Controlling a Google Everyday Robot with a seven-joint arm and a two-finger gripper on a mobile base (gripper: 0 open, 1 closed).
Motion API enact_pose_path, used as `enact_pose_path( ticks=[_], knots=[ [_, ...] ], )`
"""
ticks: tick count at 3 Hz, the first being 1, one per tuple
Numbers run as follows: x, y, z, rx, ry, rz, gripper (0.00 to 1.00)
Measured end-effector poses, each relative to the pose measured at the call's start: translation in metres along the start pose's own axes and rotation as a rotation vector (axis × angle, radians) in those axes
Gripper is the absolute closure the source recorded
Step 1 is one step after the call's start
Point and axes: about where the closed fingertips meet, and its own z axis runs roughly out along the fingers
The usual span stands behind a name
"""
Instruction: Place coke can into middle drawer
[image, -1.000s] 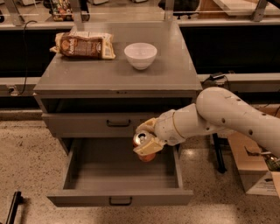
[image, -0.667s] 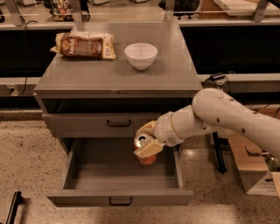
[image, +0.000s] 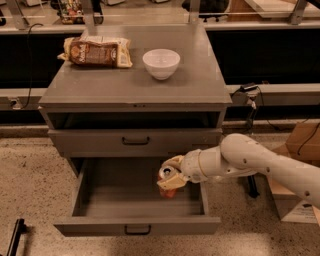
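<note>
The coke can (image: 167, 175), red with a silver top, sits between the fingers of my gripper (image: 170, 176), which is shut on it. The can is held upright inside the open drawer (image: 100, 197), toward its right side, low over or near its floor; I cannot tell whether it touches. My white arm (image: 250, 162) reaches in from the right. The drawer is pulled out at the bottom of the grey cabinet, its dark handle (image: 137, 230) facing front.
A closed drawer front with a handle (image: 135, 141) is above the open one. On the cabinet top stand a white bowl (image: 161, 63) and a brown snack bag (image: 96, 52). Cardboard boxes (image: 300, 175) stand on the floor at right.
My gripper with the can has moved lower into the open drawer. The drawer, bowl and bag have not moved.
</note>
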Motion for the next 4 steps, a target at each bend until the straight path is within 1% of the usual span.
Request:
enact_pose_path(
  ticks=[1,2,3,4],
  knots=[
    [0.030,-0.015,0.023,0.041,-0.027,0.040,1.00],
    [0.050,-0.025,0.050,0.056,-0.049,0.052,1.00],
    [0.069,-0.027,0.079,0.051,-0.063,0.061,0.82],
    [0.091,-0.023,0.101,0.075,-0.095,0.065,0.57]
  ],
)
